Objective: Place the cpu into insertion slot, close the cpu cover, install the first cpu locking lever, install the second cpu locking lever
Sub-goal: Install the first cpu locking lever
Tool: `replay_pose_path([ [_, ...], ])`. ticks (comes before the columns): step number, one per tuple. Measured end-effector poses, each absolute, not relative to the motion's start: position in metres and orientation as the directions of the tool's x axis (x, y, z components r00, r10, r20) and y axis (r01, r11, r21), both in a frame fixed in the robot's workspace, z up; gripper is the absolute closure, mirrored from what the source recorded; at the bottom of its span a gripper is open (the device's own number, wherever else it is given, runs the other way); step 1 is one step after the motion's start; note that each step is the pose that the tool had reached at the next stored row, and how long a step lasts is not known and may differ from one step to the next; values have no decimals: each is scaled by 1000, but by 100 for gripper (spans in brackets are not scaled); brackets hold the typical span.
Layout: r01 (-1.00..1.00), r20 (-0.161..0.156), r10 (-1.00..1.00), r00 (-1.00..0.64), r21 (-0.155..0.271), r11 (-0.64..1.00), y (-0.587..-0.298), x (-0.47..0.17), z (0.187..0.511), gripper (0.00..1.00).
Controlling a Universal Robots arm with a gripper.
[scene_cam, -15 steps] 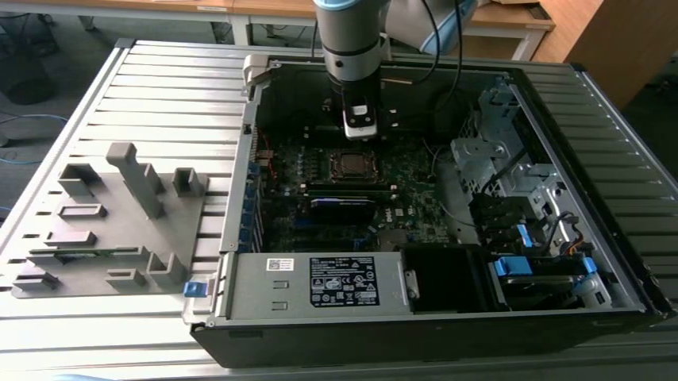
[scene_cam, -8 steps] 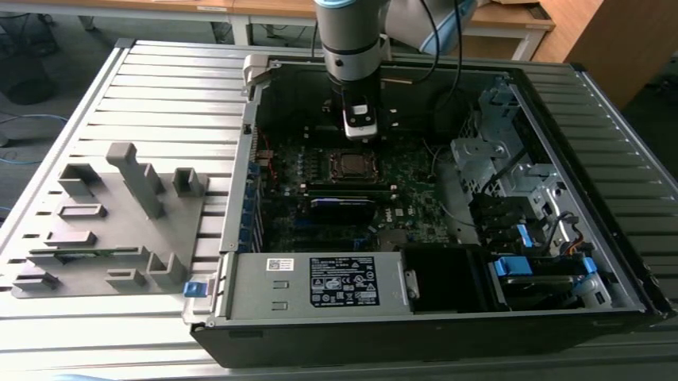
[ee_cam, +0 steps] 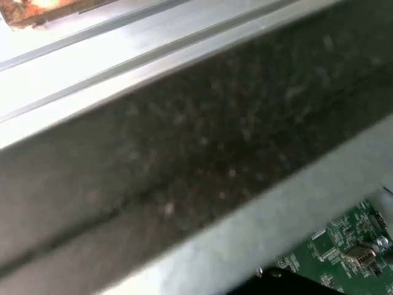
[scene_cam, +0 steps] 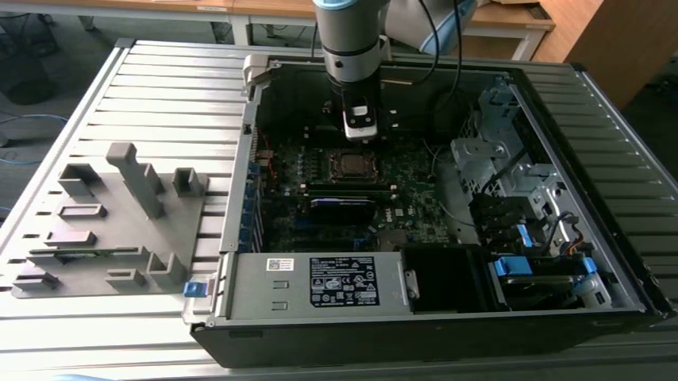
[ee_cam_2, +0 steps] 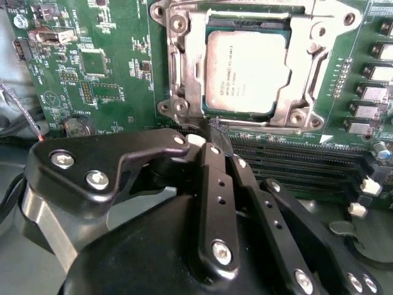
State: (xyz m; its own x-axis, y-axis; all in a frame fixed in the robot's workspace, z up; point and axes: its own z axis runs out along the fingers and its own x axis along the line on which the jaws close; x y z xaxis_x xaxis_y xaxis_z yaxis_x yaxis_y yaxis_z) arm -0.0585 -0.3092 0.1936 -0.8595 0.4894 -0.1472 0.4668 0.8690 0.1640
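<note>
Exterior view: the jaws are seen inside the computer case [scene_cam: 424, 345], the insertion slot [scene_cam: 350, 164] just ahead. Second wrist view: the jaws are drawn together at the edge of the cpu cover [ee_cam_2: 184, 80], with the cpu [ee_cam_2: 245, 70] seated beneath. A sideways slip could gouge the board [ee_cam_2: 104, 74]. First wrist view: the case wall [ee_cam: 184, 172] is passed closely and could be struck.

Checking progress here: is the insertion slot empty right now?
No; in the second wrist view the cpu sits in the insertion slot, framed by the silver cpu cover.
</note>
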Motion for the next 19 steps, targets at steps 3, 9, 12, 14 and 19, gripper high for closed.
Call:
replay_pose_path([
  [3,467,-146,490,-860,163,869,-309,-59,194,89],
  [9,468,-143,491,-859,169,868,-309,-59,196,89],
  [12,468,-143,491,-859,169,868,-309,-59,200,89],
  [14,468,-142,491,-859,169,867,-309,-59,204,89],
  [19,470,-142,493,-859,168,867,-309,-59,213,89],
])
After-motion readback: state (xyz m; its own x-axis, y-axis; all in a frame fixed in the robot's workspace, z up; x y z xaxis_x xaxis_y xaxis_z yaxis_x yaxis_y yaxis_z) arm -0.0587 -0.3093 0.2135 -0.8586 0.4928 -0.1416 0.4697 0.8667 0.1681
